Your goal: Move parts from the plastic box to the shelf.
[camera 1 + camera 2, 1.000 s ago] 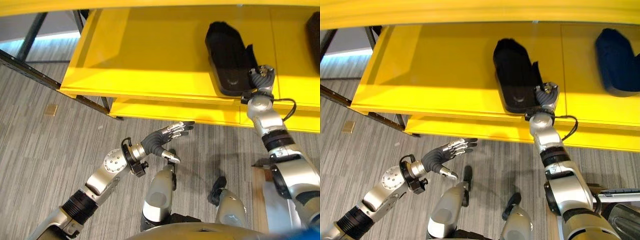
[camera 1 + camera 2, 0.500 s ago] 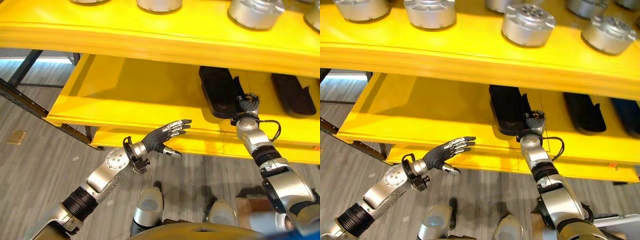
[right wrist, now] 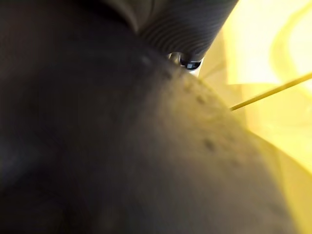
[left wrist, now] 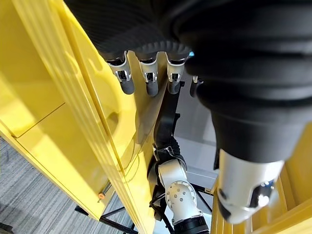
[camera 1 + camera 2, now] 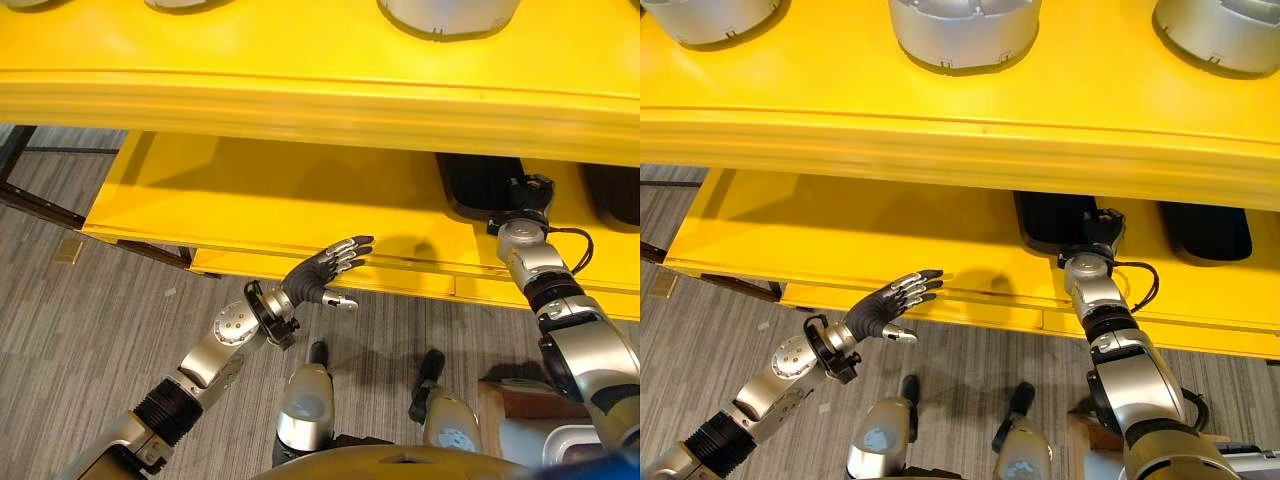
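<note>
Placement underway: black part (image 5: 1055, 222) lies on the lower deck of the yellow shelf (image 5: 870, 235), at 2 o'clock in the right eye view. Right hand (image 5: 1102, 228) is against its near end; fingers are curled. Left hand (image 5: 325, 270) hovers at 6 o'clock, fingers straight, holding nothing. Part appears rigid, moulded, moderately light; best held across its narrow near end. No legible markings.

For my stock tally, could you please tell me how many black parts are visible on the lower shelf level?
2. One black part lies at the right robot hand; another lies further right. The upper shelf may hide more.
</note>
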You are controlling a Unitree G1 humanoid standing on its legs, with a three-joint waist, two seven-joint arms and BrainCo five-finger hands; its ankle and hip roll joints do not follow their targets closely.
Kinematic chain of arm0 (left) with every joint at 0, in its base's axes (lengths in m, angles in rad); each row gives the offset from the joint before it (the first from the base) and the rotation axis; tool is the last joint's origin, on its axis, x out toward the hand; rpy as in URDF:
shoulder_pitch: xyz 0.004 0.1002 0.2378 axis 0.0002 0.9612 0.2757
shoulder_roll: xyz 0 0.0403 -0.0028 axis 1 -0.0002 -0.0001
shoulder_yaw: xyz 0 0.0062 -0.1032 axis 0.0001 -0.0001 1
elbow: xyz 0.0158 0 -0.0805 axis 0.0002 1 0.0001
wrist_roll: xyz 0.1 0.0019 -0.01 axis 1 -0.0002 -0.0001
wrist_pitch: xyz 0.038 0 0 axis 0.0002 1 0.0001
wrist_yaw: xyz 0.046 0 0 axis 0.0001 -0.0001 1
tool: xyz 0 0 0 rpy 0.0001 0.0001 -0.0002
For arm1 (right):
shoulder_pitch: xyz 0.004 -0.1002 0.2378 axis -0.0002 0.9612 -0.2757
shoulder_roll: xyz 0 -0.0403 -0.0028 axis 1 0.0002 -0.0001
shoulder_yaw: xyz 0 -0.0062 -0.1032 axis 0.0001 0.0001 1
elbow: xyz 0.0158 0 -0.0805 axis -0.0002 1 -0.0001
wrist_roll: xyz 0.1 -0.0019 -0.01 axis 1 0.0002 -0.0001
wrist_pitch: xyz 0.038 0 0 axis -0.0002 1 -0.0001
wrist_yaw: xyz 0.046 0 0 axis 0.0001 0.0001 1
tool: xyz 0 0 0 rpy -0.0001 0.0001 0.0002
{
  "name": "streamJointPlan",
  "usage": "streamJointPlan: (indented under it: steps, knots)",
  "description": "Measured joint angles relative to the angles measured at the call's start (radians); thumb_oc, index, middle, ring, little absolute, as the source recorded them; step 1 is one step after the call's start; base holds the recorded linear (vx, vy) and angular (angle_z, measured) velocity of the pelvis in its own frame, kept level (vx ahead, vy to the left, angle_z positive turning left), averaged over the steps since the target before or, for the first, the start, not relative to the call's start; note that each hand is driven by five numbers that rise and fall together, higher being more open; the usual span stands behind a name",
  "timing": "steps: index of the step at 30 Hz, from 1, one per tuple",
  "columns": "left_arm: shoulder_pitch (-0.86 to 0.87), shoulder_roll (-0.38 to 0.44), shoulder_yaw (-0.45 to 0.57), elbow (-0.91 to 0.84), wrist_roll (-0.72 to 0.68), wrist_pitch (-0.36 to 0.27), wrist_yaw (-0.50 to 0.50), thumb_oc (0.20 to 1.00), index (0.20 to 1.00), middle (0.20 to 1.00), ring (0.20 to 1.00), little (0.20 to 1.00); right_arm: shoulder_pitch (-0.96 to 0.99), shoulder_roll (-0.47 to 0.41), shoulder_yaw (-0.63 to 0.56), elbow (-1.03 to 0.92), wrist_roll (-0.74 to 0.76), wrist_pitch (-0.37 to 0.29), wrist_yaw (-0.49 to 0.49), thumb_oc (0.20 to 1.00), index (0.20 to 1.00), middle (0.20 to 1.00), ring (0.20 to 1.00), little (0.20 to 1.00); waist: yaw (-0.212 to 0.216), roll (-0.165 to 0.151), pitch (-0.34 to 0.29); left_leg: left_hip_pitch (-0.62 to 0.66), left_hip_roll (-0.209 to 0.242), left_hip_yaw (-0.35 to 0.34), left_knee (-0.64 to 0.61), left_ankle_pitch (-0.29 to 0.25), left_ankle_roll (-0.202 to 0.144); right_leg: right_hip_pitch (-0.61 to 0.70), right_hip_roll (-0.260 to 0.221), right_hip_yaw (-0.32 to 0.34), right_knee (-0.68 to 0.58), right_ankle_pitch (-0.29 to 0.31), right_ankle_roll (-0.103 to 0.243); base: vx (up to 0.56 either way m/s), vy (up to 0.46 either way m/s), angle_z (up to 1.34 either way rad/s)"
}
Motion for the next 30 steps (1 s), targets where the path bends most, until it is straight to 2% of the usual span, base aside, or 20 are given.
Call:
streamJointPlan:
  steps: [6, 8, 12, 18, 21, 23, 30]
  knots:
    - [-0.008, -0.001, -0.002, 0.000, 0.000, 0.002, 0.012, 1.000, 1.000, 1.000, 1.000, 1.000, -0.001, 0.002, 0.000, 0.001, -0.001, 0.000, 0.000, 0.200, 0.200, 0.200, 0.200, 0.200, 0.001, 0.001, 0.026, -0.008, -0.004, -0.001, 0.018, -0.002, 0.004, -0.006, -0.004, 0.006, 0.014, -0.001, 0.002, -0.02, 0.003, 0.00]
    - [-0.038, -0.007, -0.003, 0.000, -0.001, 0.005, 0.039, 1.000, 1.000, 1.000, 1.000, 1.000, -0.009, 0.002, -0.018, -0.002, -0.006, -0.010, 0.000, 0.200, 0.200, 0.200, 0.200, 0.200, -0.004, 0.006, 0.057, -0.055, -0.003, -0.009, 0.057, -0.007, 0.012, -0.045, -0.010, 0.007, 0.045, -0.006, 0.004, -0.19, -0.004, 0.05]
    - [-0.134, -0.036, -0.028, 0.002, -0.007, 0.007, 0.043, 1.000, 1.000, 1.000, 1.000, 1.000, -0.128, -0.034, -0.020, -0.005, -0.032, -0.026, -0.025, 0.200, 0.200, 0.200, 0.200, 0.200, -0.010, 0.008, 0.128, -0.197, -0.002, -0.017, 0.192, -0.028, 0.029, -0.190, -0.029, 0.018, 0.191, -0.038, -0.012, -0.25, -0.015, 0.02]
    - [-0.155, -0.079, -0.046, 0.001, -0.040, 0.028, 0.083, 1.000, 1.000, 1.000, 1.000, 1.000, -0.169, -0.037, 0.020, 0.004, -0.027, -0.013, 0.025, 0.200, 0.200, 0.200, 0.200, 0.200, -0.012, 0.001, 0.135, -0.272, 0.023, -0.027, 0.339, -0.087, 0.035, -0.274, -0.057, 0.041, 0.352, -0.115, -0.019, -0.16, -0.022, 0.00]
    - [-0.158, -0.102, -0.060, 0.003, -0.040, 0.042, 0.102, 1.000, 1.000, 1.000, 1.000, 1.000, -0.197, -0.038, 0.045, 0.004, -0.001, 0.009, 0.040, 0.200, 0.200, 0.200, 0.200, 0.200, -0.014, -0.002, 0.137, -0.324, 0.038, -0.022, 0.408, -0.110, 0.043, -0.316, -0.067, 0.037, 0.386, -0.116, -0.013, -0.17, 0.031, -0.10]
    - [-0.167, -0.108, -0.062, 0.003, -0.041, 0.044, 0.106, 1.000, 1.000, 1.000, 1.000, 1.000, -0.220, -0.045, 0.048, 0.005, 0.020, 0.026, 0.044, 0.200, 0.200, 0.200, 0.200, 0.200, -0.019, -0.002, 0.137, -0.349, 0.036, -0.017, 0.444, -0.123, 0.052, -0.337, -0.094, 0.018, 0.419, -0.117, -0.012, -0.10, 0.028, -0.01]
    - [-0.208, -0.130, -0.095, 0.016, -0.041, 0.044, 0.131, 1.000, 1.000, 1.000, 1.000, 1.000, -0.269, -0.049, 0.057, 0.052, 0.058, 0.074, 0.059, 0.200, 0.200, 0.200, 0.200, 0.200, -0.034, -0.006, 0.137, -0.385, 0.038, -0.023, 0.563, -0.183, 0.064, -0.369, -0.127, 0.029, 0.519, -0.153, -0.010, -0.06, 0.024, 0.01]
